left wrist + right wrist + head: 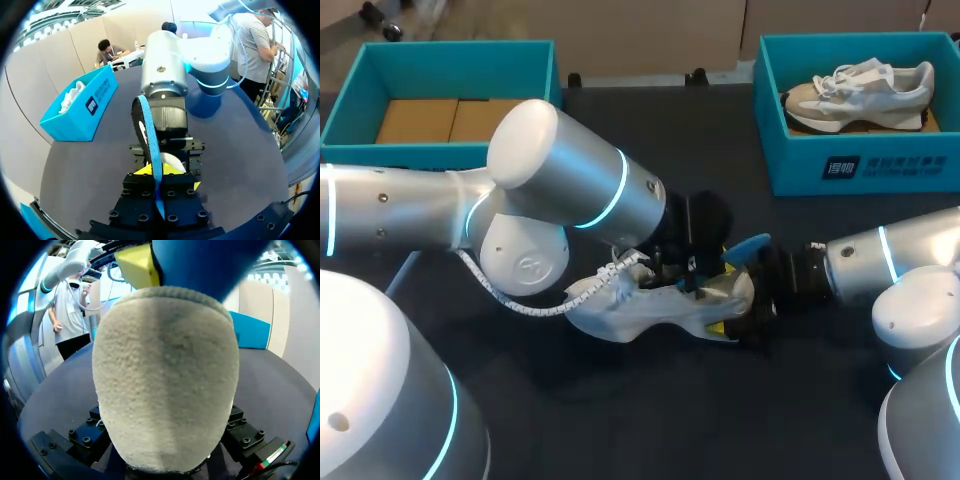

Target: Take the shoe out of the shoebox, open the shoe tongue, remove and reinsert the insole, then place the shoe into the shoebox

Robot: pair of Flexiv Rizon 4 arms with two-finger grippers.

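Observation:
A white shoe (640, 310) stands on its sole on the dark table, its fuzzy heel (165, 375) filling the space between my right gripper's black finger mounts (85, 437). My right gripper (748, 312) comes in from the right and is shut on the heel. My left gripper (695, 268) hangs over the shoe's opening. In the left wrist view it (161, 177) is shut on the blue insole (149, 140), which stands edge-on between the yellow tips. The insole's end (748, 245) sticks up out of the shoe. One yellow fingertip (135, 265) of the left gripper shows above the heel.
A teal shoebox (790, 150) at the back right holds a second beige and white shoe (860, 90). Another teal box (350, 110) at the back left holds brown cardboard. My left arm's big elbow (570, 180) covers the table's middle left.

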